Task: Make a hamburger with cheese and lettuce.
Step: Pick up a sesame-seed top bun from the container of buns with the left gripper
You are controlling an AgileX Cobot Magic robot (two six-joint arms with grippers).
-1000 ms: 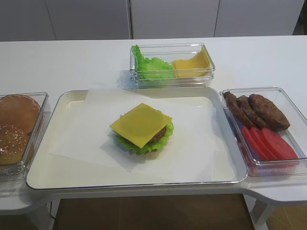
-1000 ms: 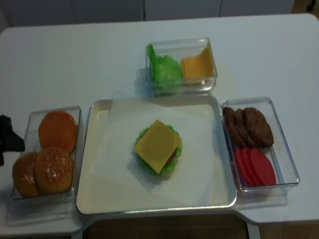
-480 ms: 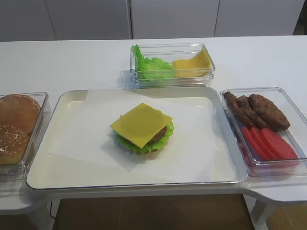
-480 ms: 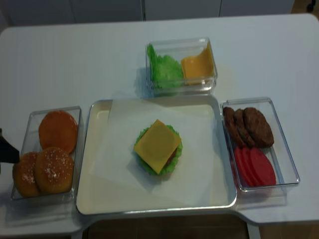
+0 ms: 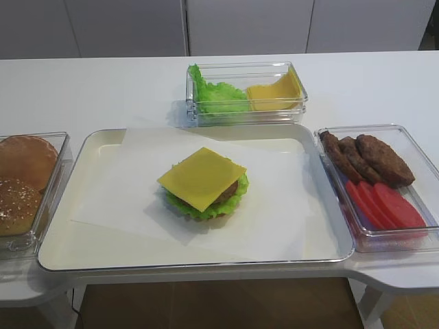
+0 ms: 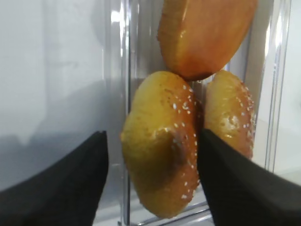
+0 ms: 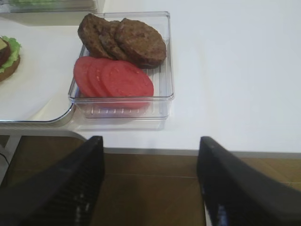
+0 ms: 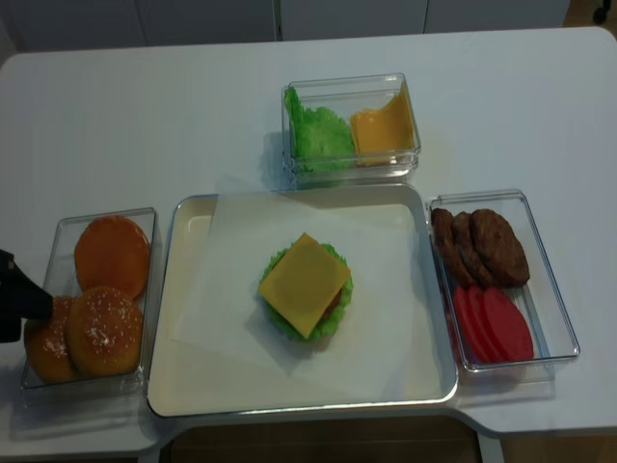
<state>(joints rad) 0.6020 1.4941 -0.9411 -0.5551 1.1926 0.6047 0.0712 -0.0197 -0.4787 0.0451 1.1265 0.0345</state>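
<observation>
A: Where does the hamburger (image 5: 204, 186) stand?

B: On the white paper (image 5: 137, 199) in the middle of the cream tray (image 5: 62, 240). The cheese (image 5: 201, 178) lies on top, one flat yellow square with its corners past the patty (image 5: 230, 191). The lettuce (image 5: 206, 208) frills out below. Of the patty only a brown edge shows, and the bottom bun is barely a sliver.

A: Any top bun on it?

B: No. The sesame buns (image 8: 101, 330) sit in the clear box (image 8: 58, 231) left of the tray, beside a plain bun (image 8: 112, 253). The first overhead view cuts that box off at its left edge.

A: And the left gripper (image 6: 153, 165)?

B: Its jaws stand apart, with one sesame bun seen between them. Whether they touch it, I cannot tell. From above, only a dark corner of the gripper shows at the box's left side.

A: The right gripper (image 7: 150, 174)?

B: Spread wide, holding nothing, off the table's near edge. Ahead of it lies the box (image 7: 167, 70) of patties (image 7: 124, 40) and tomato slices (image 7: 113, 77). Neither overhead view shows it.
</observation>
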